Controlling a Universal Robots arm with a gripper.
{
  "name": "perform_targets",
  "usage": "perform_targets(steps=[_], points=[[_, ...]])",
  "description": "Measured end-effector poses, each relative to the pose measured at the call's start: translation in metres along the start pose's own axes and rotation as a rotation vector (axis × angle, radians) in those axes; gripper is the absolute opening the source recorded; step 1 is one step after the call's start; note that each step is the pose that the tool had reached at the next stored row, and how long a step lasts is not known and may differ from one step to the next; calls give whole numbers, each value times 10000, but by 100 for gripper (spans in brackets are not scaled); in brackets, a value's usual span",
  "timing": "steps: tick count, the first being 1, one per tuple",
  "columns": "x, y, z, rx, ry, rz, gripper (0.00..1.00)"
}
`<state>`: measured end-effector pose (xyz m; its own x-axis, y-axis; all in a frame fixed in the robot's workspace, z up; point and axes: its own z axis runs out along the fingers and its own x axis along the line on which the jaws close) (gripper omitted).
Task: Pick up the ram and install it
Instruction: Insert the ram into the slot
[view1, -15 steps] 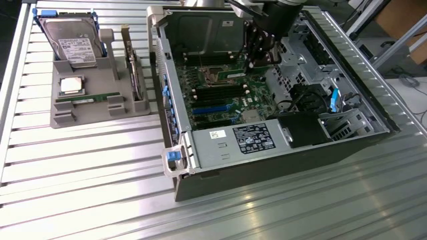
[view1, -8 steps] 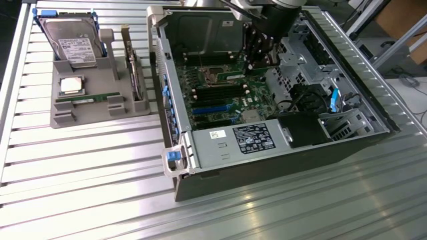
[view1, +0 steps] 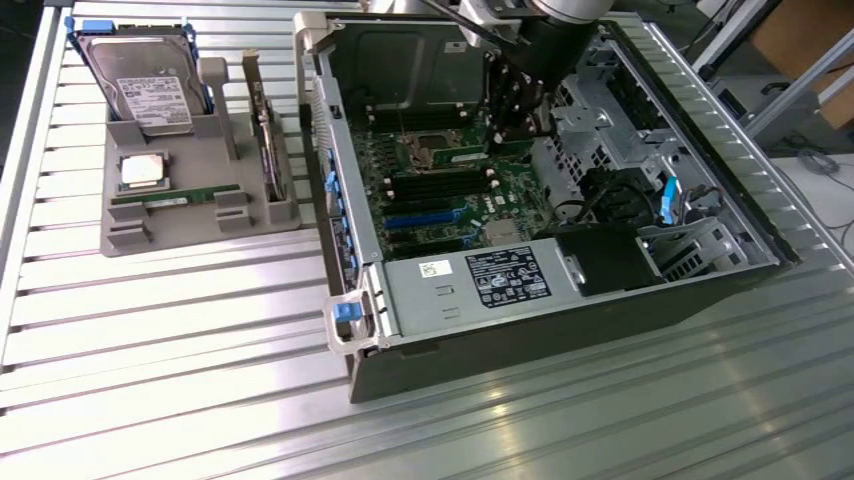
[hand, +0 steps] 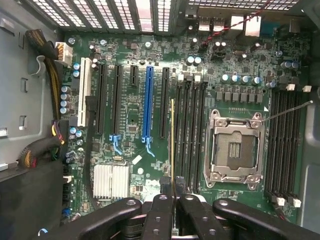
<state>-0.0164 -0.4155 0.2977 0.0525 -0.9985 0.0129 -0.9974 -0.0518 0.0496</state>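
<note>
My gripper (hand: 173, 198) is shut on the ram (hand: 172, 145), which I see edge-on as a thin yellow-green line running away from the fingers. It hangs over the motherboard (hand: 130, 125), along the edge of the black memory slots (hand: 192, 130) beside the open processor socket (hand: 235, 147). I cannot tell whether the stick touches a slot. In the exterior view the gripper (view1: 515, 118) reaches down into the open computer case (view1: 400, 300), above the board. A second green stick (view1: 174, 198) lies in the grey parts tray (view1: 127, 235).
The tray at the exterior view's left also carries a hard drive (view1: 140, 75), a silver processor chip (view1: 143, 170) and an upright card (view1: 272, 150). The case holds a power supply (view1: 494, 280), drive cages (view1: 601, 110) and cable bundles (hand: 45, 150). More memory slots (hand: 282, 145) flank the socket's far side.
</note>
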Motion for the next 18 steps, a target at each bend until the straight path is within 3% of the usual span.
perform_targets(steps=[4, 8, 18], points=[[-1, 5, 30, -10, -31, 691, 12], [-32, 68, 40, -9, -35, 705, 12], [-53, 126, 147, -9, -35, 705, 12]])
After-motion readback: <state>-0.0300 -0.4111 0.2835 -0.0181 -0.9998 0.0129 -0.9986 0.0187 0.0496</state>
